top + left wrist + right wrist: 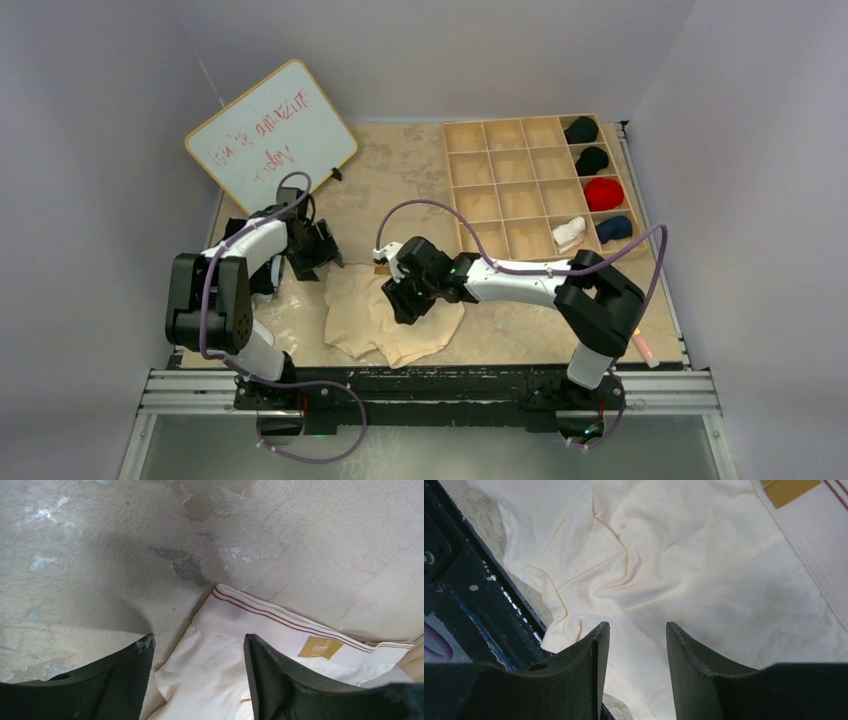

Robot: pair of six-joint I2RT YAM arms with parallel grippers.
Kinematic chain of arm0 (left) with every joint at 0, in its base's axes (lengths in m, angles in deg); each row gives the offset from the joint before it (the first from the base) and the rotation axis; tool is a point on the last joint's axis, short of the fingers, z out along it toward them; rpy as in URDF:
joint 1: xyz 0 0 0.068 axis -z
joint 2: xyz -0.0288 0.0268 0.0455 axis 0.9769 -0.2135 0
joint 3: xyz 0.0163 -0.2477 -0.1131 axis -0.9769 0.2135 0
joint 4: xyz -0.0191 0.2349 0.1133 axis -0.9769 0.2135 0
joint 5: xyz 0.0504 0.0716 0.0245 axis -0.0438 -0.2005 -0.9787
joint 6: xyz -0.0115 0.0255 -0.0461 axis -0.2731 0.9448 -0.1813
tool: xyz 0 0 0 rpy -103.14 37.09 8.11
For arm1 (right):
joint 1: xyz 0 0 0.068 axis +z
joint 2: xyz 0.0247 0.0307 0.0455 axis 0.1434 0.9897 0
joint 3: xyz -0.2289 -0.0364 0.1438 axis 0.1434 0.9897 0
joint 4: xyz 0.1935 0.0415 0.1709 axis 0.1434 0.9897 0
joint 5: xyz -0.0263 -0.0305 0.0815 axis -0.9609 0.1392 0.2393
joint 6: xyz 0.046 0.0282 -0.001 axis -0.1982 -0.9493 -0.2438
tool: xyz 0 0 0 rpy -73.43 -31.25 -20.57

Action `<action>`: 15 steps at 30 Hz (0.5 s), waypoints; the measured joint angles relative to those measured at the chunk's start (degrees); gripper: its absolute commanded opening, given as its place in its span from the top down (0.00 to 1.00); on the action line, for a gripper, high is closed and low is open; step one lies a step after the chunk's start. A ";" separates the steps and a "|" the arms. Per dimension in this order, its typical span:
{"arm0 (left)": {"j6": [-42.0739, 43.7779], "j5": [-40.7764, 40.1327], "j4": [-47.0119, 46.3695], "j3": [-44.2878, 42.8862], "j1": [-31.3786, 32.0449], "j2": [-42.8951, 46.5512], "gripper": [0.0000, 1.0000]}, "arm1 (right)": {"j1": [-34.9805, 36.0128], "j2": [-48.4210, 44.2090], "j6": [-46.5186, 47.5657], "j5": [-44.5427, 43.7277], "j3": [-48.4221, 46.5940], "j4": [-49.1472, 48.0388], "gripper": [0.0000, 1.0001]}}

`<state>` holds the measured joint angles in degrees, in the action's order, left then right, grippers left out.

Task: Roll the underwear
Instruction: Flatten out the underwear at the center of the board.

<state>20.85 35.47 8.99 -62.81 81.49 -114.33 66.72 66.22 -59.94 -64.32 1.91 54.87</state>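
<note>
**Item:** underwear point(385, 315), cream, lying spread and lightly wrinkled at the near middle of the table point(400, 170), with its near edge close to the front rail.

**Waistband** point(260, 612): white with thin brown stripes and a tan label point(320, 647), lying along the far side.

**Progress:** rolling appears not yet begun. No turn is showing, so the whole roll is remaining.

**Left gripper** point(197, 645): hovering over the waistband's far-left corner, jaws apart and holding nothing.

**Right gripper** point(637, 630): hanging over the middle cloth, jaws likewise parted and empty.
</note>
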 measured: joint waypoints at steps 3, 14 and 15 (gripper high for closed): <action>1.29 0.66 0.00 -0.79 0.00 -1.90 0.43 | 0.90 0.07 0.22 -0.52 0.00 0.24 0.52; 4.09 1.38 -0.35 -3.43 -0.04 -5.92 1.00 | 7.58 6.23 1.55 -2.91 -5.33 1.40 0.55; 4.31 1.66 -0.35 -3.43 -0.04 -5.86 1.00 | 8.28 7.19 1.86 -3.45 -6.16 1.79 0.57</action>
<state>25.16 37.13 8.64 -66.24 81.44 -120.19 75.00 73.42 -58.08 -67.78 -4.26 56.67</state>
